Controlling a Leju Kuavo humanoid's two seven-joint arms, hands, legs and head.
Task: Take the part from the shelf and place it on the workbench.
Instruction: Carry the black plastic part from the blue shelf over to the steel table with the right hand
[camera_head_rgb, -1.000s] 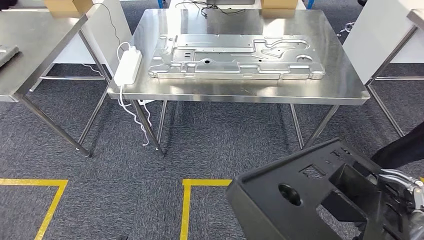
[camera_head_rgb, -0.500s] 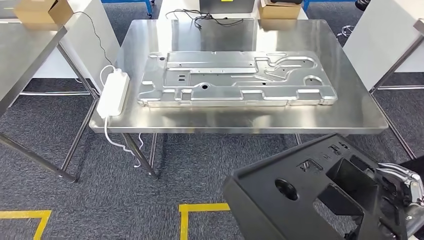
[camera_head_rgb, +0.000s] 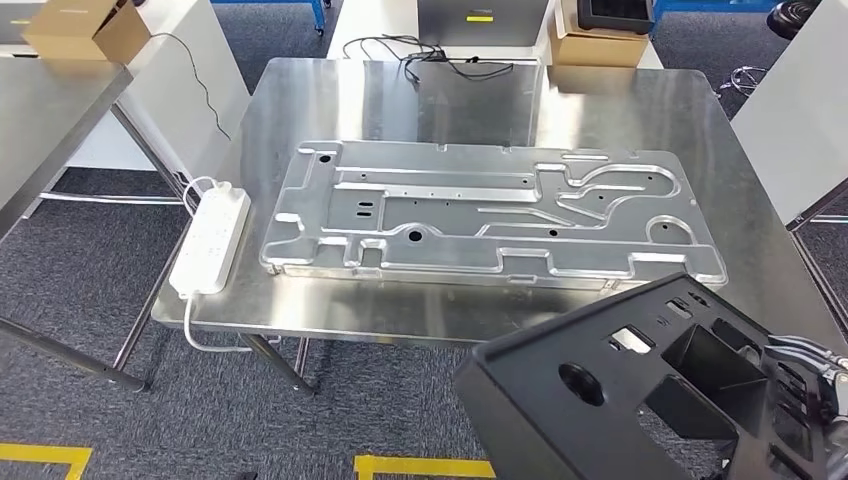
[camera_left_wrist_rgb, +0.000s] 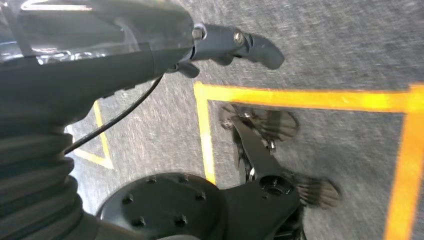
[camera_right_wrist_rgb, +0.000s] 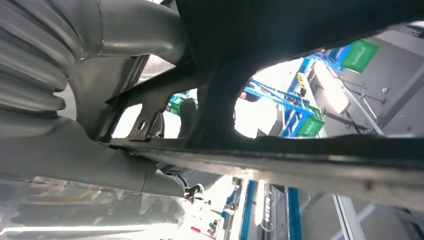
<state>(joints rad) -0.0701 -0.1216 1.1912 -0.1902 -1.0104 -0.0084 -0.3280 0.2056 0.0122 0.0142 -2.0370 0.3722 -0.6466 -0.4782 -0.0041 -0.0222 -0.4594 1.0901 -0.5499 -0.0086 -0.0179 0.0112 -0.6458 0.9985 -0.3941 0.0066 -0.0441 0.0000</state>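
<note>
While the black moulded part (camera_head_rgb: 640, 385) is carried low at the robot's right, its far corner overlaps the near edge of the steel workbench (camera_head_rgb: 400, 310) in the head view, and whether it touches cannot be told. Right hand (camera_head_rgb: 805, 400): grips the part at its right end, fingers largely hidden. Left hand (camera_left_wrist_rgb: 235, 42): hangs above carpet with yellow floor tape (camera_left_wrist_rgb: 300, 97), holding nothing, fingers loosely extended. A large stamped metal panel (camera_head_rgb: 480, 215) covers part of the bench; a white power strip (camera_head_rgb: 208, 243) lies along its left edge. Risk: the one-sided grip may let the part tilt, strike the bench edge or land on the panel.
</note>
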